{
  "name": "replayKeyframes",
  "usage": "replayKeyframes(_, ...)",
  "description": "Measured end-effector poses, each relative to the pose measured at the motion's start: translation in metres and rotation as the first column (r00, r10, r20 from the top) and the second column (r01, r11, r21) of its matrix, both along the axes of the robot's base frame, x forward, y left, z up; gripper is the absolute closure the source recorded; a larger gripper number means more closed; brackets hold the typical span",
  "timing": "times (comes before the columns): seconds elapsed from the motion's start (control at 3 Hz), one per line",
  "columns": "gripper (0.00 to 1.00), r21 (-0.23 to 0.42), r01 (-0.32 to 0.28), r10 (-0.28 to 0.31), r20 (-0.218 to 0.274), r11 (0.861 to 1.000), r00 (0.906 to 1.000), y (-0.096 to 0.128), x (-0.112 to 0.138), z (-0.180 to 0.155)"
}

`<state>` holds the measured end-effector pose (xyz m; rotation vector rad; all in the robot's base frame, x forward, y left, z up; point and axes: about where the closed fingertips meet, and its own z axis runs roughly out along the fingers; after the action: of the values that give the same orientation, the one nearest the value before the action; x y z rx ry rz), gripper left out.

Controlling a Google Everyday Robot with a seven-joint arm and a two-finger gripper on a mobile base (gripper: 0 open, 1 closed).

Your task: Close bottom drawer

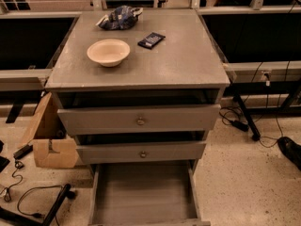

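The bottom drawer [141, 192] is standing pulled well out toward the near side. Its plain grey inside is lying bare, and its front board is running along the near edge of the view, partly cut off there. The gripper is not showing anywhere in this view, so where it is waiting and how it is set cannot be told.

Since the drawer is hanging this far out, the task is looking not yet begun. The next move is probably a level push on the front board toward the far side, kept near the middle so the drawer is not twisting on its runners.

Just behind and above, the middle drawer front [141, 152] and the top drawer front [138, 120] are each sitting under a dark gap, with their knobs facing near. A cardboard box [49, 140] is leaning at the cabinet's left, with cables [33, 197] trailing on the floor nearby.

Farther back, the cabinet top [188, 65] is carrying a pale bowl [108, 52], a small dark flat device [151, 39] to its right and a crumpled bag [119, 18] at the far edge. All of these are sitting well clear of the drawer's path.
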<state>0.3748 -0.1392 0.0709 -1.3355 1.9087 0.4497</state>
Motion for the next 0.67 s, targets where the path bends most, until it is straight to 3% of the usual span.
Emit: replayKeyframes(0.67, 0.05, 0.000, 0.000, 0.000, 0.000, 1.000, 1.0000, 0.0001, 0.0000, 0.0000)
